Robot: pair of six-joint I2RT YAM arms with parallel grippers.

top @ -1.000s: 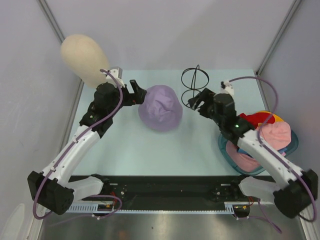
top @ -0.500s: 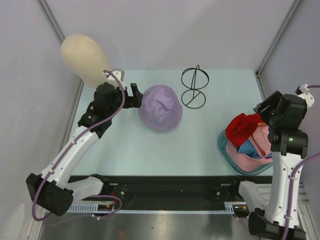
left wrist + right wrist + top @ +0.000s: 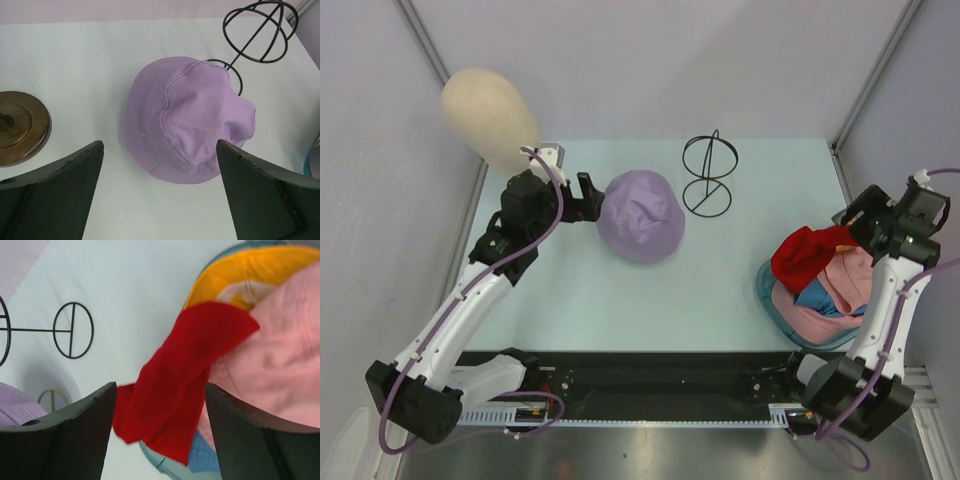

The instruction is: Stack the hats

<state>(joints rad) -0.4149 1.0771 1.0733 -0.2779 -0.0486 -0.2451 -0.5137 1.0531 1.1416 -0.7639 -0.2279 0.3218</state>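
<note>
Beside lilac hat [image 3: 192,120]: left hand [image 3: 159,145] spread, empty | near red hat [image 3: 200,340]: right hand [image 3: 161,390] spread, empty

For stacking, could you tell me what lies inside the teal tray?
A red hat draped over a pink hat, blue hat and orange hat; the tray floor is hidden.

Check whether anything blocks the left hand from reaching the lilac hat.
Nothing visible does. The left hand is open and faces the lilac hat, with only bare table between it and the brim. The wire stand is beyond the hat, on its far side, out of the path.
</note>
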